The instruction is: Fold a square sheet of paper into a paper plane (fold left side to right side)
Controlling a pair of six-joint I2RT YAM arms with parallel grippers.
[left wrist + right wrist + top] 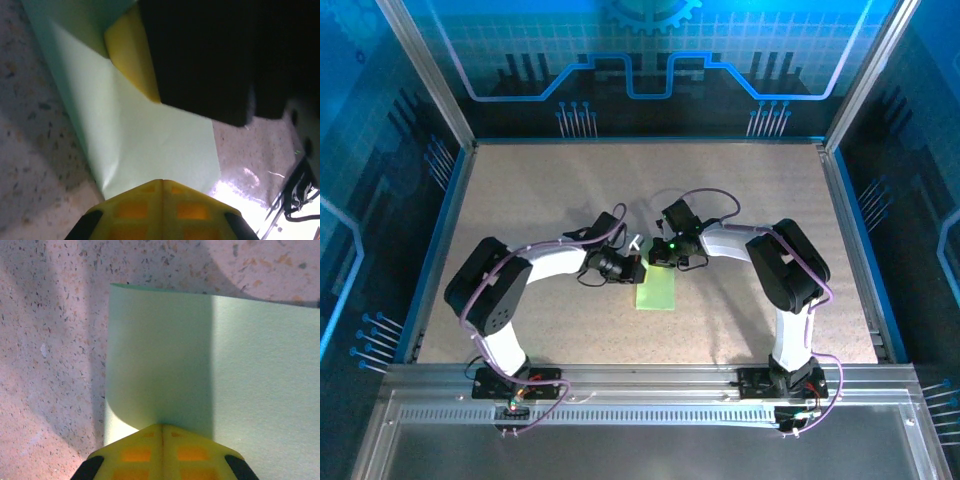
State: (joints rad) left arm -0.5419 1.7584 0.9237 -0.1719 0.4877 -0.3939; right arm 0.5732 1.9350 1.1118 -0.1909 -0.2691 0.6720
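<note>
Speckled table (540, 190), blue-lit enclosure (640, 60): pale green square sheet of paper (658, 293) lies near the table's centre.
Left gripper (162, 181) and right gripper (162, 425) both have fingers pressed together at the sheet; possibly pinching it, unclear.

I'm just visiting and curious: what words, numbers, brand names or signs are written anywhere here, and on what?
No text here can be read.
sheet of paper: plain pale green, no marks.
back wall: a blue gear drawing and line patterns, no letters.
table: speckled, no writing.
arm bases: tiny coloured spots, too small to tell if any is a label.
</note>
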